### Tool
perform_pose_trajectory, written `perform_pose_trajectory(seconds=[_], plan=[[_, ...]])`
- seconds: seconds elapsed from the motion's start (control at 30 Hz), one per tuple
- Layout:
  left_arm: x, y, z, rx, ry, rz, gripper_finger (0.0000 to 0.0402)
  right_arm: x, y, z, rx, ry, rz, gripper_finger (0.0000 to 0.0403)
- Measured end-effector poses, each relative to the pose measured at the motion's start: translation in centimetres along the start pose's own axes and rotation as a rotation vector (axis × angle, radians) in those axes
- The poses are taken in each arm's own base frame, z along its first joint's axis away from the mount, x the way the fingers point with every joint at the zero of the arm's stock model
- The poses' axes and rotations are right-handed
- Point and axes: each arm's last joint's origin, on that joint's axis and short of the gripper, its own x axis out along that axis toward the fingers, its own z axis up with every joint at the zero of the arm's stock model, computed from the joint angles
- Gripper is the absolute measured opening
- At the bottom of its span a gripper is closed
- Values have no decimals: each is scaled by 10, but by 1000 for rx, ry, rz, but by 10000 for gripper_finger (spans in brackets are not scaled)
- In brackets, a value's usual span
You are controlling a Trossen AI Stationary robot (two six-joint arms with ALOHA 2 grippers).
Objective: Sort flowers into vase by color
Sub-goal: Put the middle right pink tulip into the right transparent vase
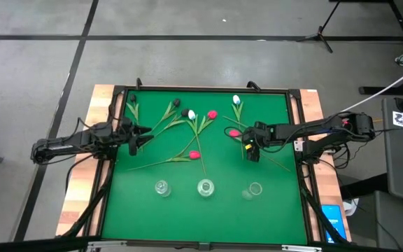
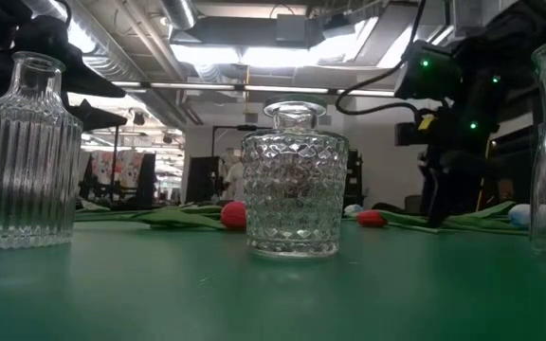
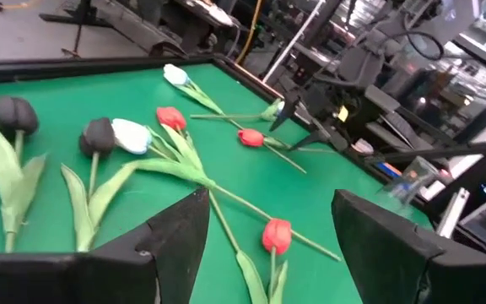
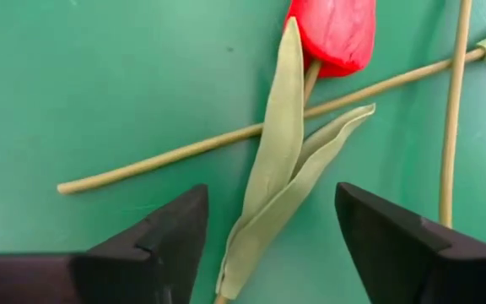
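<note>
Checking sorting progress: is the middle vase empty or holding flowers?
Empty: the middle vase shows only clear glass, no stems; tulips lie on the mat.

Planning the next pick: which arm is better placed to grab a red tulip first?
Right, probably. The right gripper hangs open directly over a red tulip, leaves between its fingers. The left gripper, also open, sits farther from any flower.

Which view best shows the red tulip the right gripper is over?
The right wrist view: the red tulip and its leaves lie between the open right gripper fingers. The high view shows it small; the low view only a red bud; the left wrist view shows it distant.
</note>
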Motion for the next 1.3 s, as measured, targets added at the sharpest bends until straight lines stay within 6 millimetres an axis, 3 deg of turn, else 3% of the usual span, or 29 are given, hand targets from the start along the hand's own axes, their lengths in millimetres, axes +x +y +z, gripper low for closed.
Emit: perform_pose_trajectory(seconds=[0.57,0.7,0.83,1.13,1.3], plan=[[-2,2,-2,7,48,31,246,14,4,-2,14,68,37,75],[-2,2,-2,8,47,34,246,12,4,-2,23,58,41,19],[-2,2,-2,8,47,35,246,7,3,3,30,35,44,16],[-2,2,-2,8,47,36,246,-40,-6,41,75,-225,-42,9],[-2,2,-2,9,46,38,246,-90,-6,64,99,-587,-73,5]])
